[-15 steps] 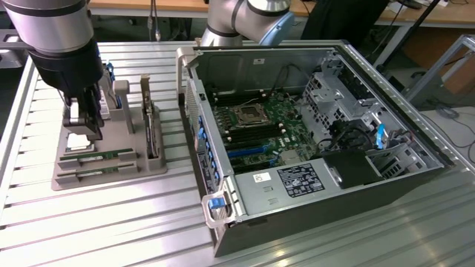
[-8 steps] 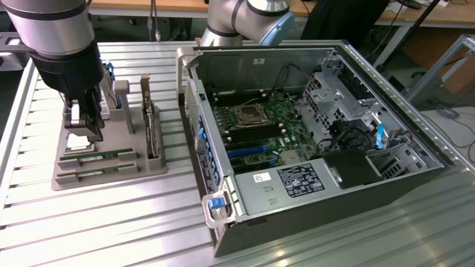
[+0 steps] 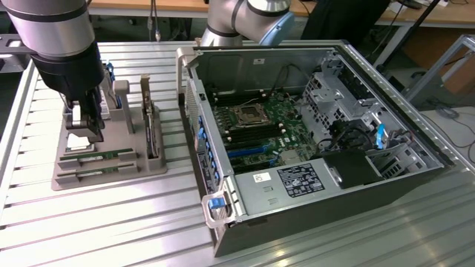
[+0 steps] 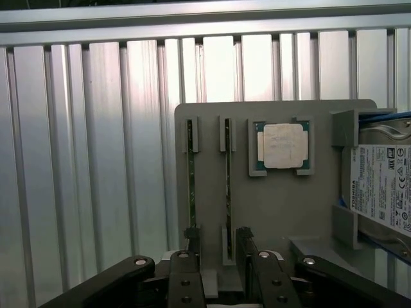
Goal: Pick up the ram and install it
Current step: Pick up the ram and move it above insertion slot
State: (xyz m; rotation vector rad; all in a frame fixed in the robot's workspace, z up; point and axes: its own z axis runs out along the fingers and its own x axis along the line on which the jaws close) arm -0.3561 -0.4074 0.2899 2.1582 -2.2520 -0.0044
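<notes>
The gripper point(image 4: 217, 239) hangs low over a grey holder point(image 4: 212, 112). Its two black fingers point(image 4: 192, 239) are only partly open and hold nothing.

The first ram stick point(image 4: 227, 186) lies in the gap between the fingers. The second ram stick point(image 4: 191, 173) is just beside it, in line with one finger. I cannot tell if a finger touches either stick. Both sticks are long, thin and green. Each stands on its thin edge in its own slot, and they lie side by side, pointing the same way. In the wrist view their long sides run straight away from the gripper. In the exterior view the first ram stick point(image 3: 97, 156) and the second ram stick point(image 3: 93, 172) run from the exterior view's left to its right, under the gripper point(image 3: 88, 130).

A little farther on the holder sits a square silver chip point(image 4: 282, 145), flat in its own pocket. Past it a hard drive point(image 4: 382, 186) stands on its side. Its white label point(image 4: 379, 192) says TOSHIBA. The small print there is too tiny to read.

Farther off, at the exterior view's right, an open computer case point(image 3: 386, 189) lies on the metal table point(image 3: 111, 222). Inside is a green board point(image 3: 260, 133). A sticker point(image 3: 301, 181) sits on a box in the case, but its words are too small to read.
</notes>
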